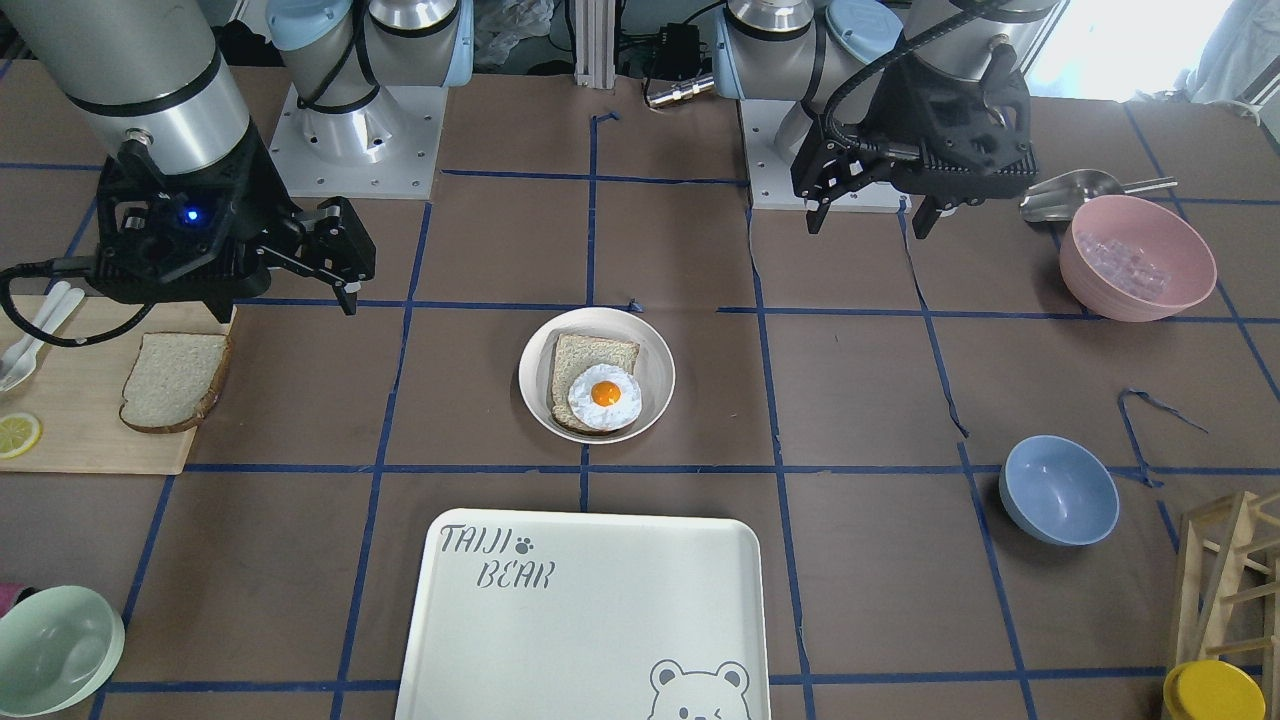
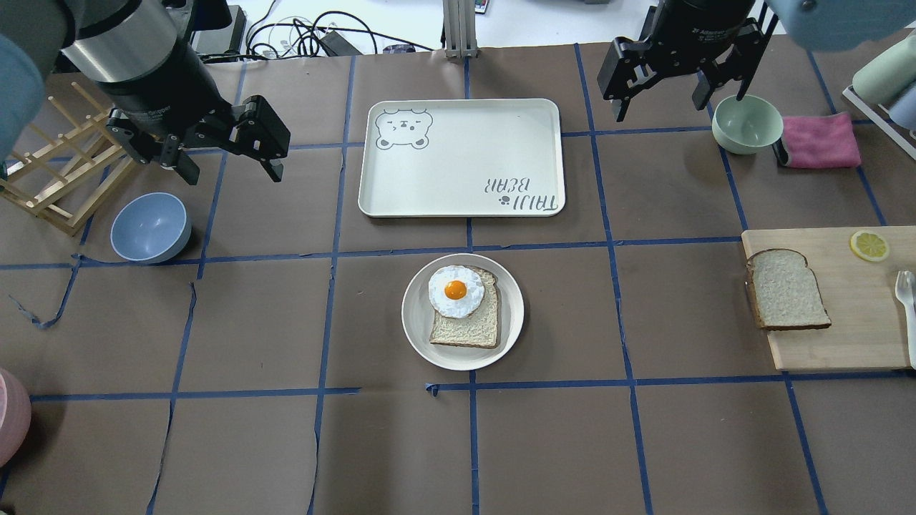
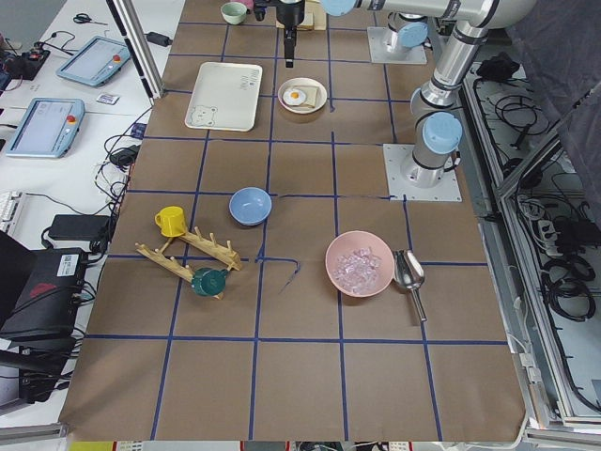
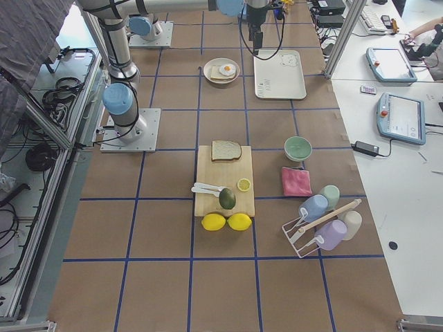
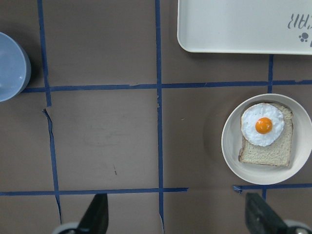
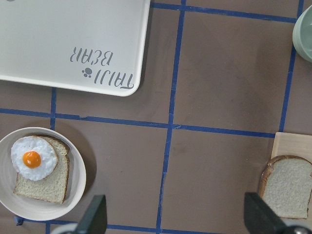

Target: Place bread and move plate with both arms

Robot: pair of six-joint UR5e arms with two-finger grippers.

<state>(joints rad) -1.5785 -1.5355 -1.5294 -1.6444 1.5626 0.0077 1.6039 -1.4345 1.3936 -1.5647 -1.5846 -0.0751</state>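
Left gripper (image 2: 231, 174) and right gripper (image 2: 676, 107) both point downward with jaws spread apart

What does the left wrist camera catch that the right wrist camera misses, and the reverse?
Only left wrist: the blue bowl at its left edge. Only right wrist: the bread on the wooden board, plus the pale green bowl in the top corner. Both: the plate holding another slice topped with a fried egg, and the bear-print tray.
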